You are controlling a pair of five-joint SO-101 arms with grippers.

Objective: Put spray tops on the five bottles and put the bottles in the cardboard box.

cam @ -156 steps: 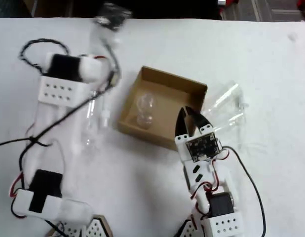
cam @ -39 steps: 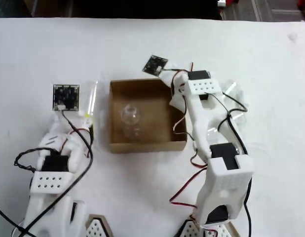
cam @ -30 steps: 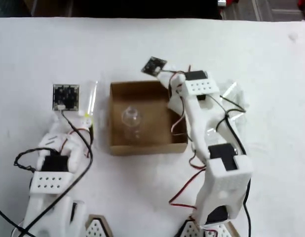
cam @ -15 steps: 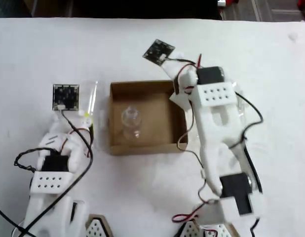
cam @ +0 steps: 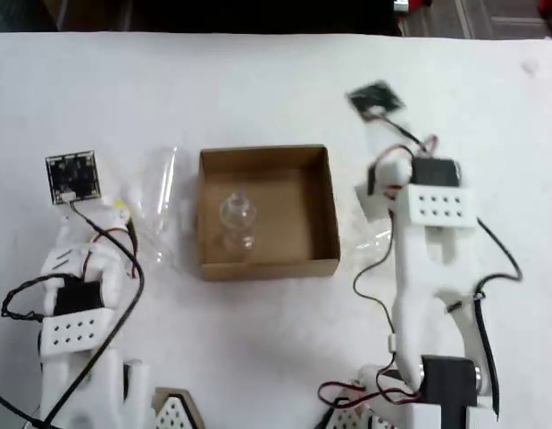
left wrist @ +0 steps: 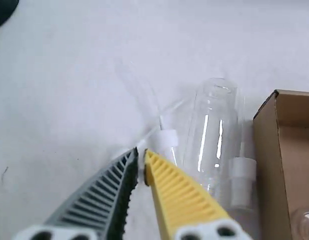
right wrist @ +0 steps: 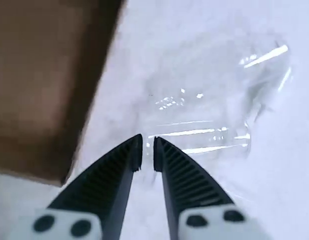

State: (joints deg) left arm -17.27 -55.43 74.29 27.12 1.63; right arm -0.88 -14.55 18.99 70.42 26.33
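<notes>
- The cardboard box [cam: 267,265] sits open near the middle of the table [cam: 258,80].
- One clear bottle [cam: 236,217] lies inside the box. Whether it carries a top cannot be told.
- A left group of bottles [cam: 160,201] lies on the table just beside the box wall that faces the table's left edge.
- In that group, a white spray top [left wrist: 167,142] lies just beyond the tips of the left pincer [left wrist: 141,156], and a second spray top [left wrist: 242,172] lies close to the box wall.
- The left pincer's grey and yellow fingers are pressed almost together, with only a thin slit between the tips. Nothing can be made out between them.
- The left arm [cam: 75,295] stands toward the table's near left corner.
- A right group of bottles [right wrist: 204,135] lies on the table beside the box wall that faces the table's right edge.
- The right pincer [right wrist: 148,150] hangs over the near end of this group. Its black fingers are drawn nearly together and grip nothing.
- The right arm [cam: 428,250] stretches from the table's near edge alongside the box.
</notes>
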